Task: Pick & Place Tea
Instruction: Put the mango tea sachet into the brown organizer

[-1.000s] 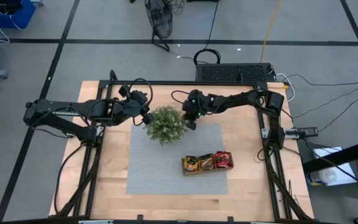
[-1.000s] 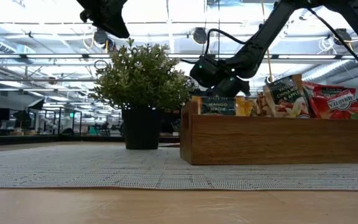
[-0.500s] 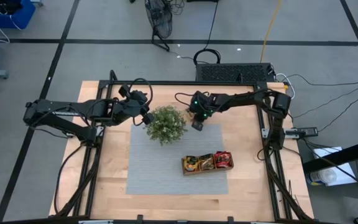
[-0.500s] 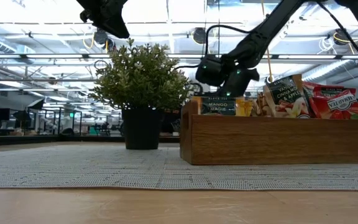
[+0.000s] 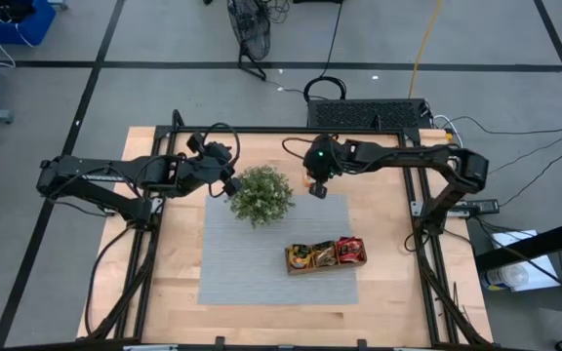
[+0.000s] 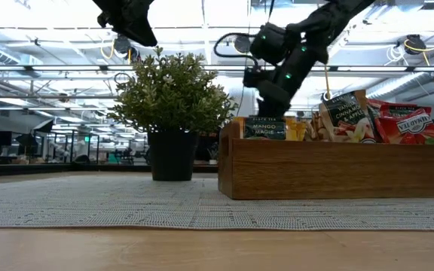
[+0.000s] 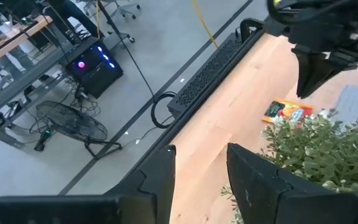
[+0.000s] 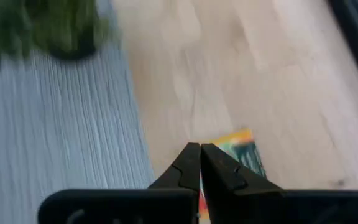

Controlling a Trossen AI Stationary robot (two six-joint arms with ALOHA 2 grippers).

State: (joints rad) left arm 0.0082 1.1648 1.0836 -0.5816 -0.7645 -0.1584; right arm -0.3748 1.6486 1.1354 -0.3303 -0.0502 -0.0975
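Observation:
One orange and green tea sachet (image 7: 284, 111) lies flat on the bare wood behind the plant (image 5: 260, 195); the right wrist view shows it (image 8: 240, 151) just beyond my fingertips. My right gripper (image 8: 200, 147) hangs shut above the sachet (image 7: 304, 91) and holds nothing. More sachets (image 6: 401, 124) stand in the wooden tray (image 5: 326, 255). My left gripper (image 7: 201, 177) waits open, high at the plant's far left side (image 5: 230, 183), with nothing between its fingers.
The plant's black pot (image 6: 172, 154) and the tray (image 6: 337, 169) stand on a grey mat (image 5: 261, 263). Bare wood (image 5: 369, 185) lies between the mat and the table's far edge. Cables and a black box (image 5: 369, 112) sit behind the table.
My right gripper has risen from just above the table behind the plant, has gone a little toward the table's right edge, and has tipped to point more steeply down. My left arm has kept still.

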